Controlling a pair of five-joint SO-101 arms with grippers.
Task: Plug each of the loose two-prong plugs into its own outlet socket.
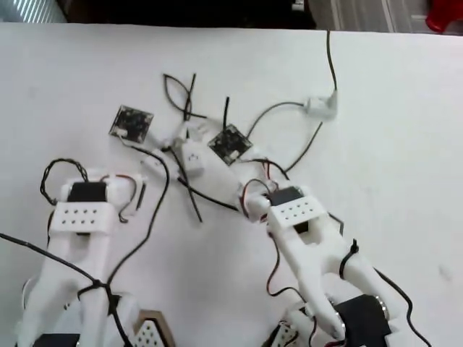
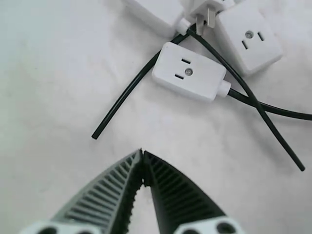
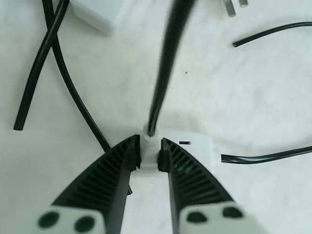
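My right gripper [image 3: 149, 145] is shut on a white two-prong plug [image 3: 148, 158] whose black cable [image 3: 165, 63] rises from it. The plug stands on a white outlet socket [image 3: 195, 145]. In the high view this gripper [image 1: 251, 206] is at the table's middle. My left gripper [image 2: 142, 157] is shut on nothing, a little short of another white socket [image 2: 187, 73]. Beyond that lie a further socket [image 2: 248, 39] and a loose plug [image 2: 204, 17] with bare prongs. From above, the left gripper [image 1: 141, 189] sits next to the socket cluster [image 1: 189, 153].
Two dark circuit boards [image 1: 132, 121] [image 1: 230, 143] are mounted on my arms. Loose black cables [image 1: 189, 195] cross the middle of the table. A white plug block [image 1: 318, 107] with a cable lies at the back right. The table's far edge [image 1: 217, 26] runs along the back.
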